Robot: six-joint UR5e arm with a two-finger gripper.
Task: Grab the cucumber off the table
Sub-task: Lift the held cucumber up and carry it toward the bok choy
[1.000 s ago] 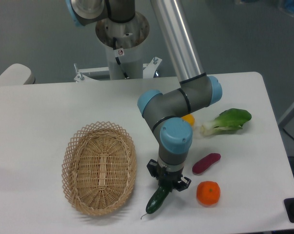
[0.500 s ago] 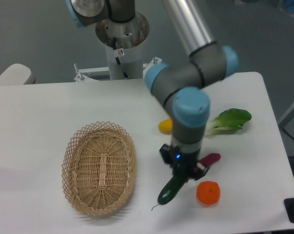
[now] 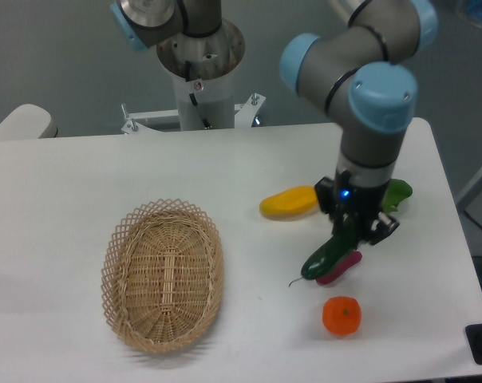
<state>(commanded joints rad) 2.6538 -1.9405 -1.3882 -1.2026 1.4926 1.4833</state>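
The dark green cucumber hangs tilted above the white table, its thin stem tail pointing down to the left. My gripper is shut on its upper end, right of the table's middle and well above the surface. The cucumber's lower end covers part of the purple eggplant behind it.
A wicker basket lies at the front left. A yellow fruit sits left of the gripper, an orange near the front edge, and a leafy bok choy shows partly behind the arm at the right.
The arm has risen and swung right and back, carrying the cucumber off the table from beside the basket to above the eggplant. The yellow fruit is now uncovered.
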